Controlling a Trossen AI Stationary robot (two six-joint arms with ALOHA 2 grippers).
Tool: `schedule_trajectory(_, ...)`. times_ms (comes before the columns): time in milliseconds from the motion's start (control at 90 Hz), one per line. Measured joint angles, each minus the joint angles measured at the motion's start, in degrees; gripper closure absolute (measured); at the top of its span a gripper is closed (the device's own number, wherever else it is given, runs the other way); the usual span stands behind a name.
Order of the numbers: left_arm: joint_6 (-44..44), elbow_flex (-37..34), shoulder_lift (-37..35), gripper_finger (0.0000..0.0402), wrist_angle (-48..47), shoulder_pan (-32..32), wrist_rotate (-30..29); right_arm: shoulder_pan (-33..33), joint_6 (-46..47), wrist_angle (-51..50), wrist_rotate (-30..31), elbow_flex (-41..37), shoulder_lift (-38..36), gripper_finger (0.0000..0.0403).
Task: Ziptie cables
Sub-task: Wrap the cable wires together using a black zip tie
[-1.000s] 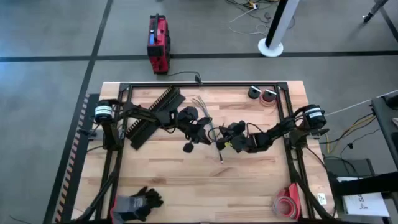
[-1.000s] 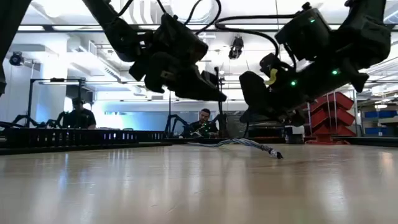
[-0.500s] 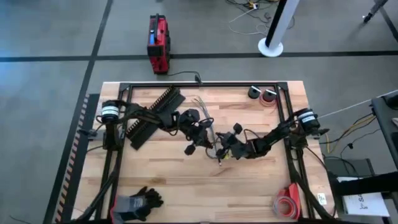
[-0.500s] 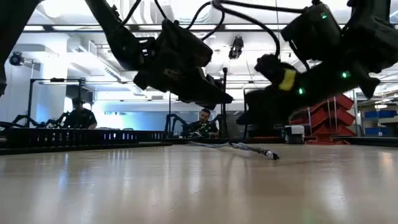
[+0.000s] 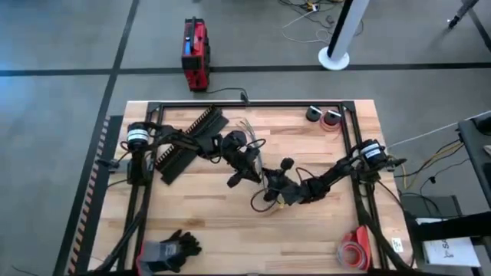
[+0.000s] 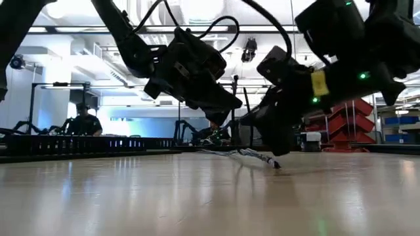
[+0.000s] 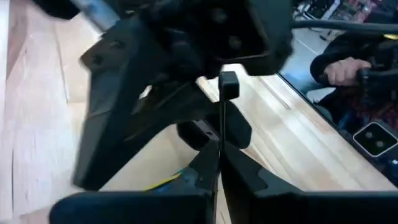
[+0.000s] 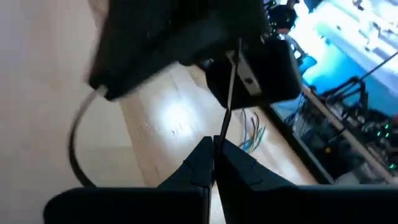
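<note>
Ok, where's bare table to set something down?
Front middle of the table, between the black gloves and red tape roll. Crowded mid-table: both grippers, left and right, by the cables.

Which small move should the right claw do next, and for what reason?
Probably lower the right claw slightly and pass its thin strip under the cables. In the low view this claw points down right at the cables' end, which lies flat on the table. Both claws are shut, the left claw on a zip tie with a square head.
</note>
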Motion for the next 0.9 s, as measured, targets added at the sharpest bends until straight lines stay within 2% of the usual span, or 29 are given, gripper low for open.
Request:
schedule_trajectory(122, -0.62, 0.02, 0.88, 0.0402, 0.02, 0.43, 5.51, -0.12, -3.49, -0.01, 2.12, 0.98, 0.0, 0.0403)
schedule_trajectory(500, -5.05, 0.02, 1.24, 0.0402, -0.92, 0.5, 8.96, -0.11, -13.09, -0.56, 2.15, 2.64, 0.22, 0.0403)
schedule_trajectory(900, -5.81, 0.02, 1.26, 0.0402, -0.9, 0.5, 7.97, -1.11, -16.36, -0.87, 1.62, 3.3, 0.22, 0.0403)
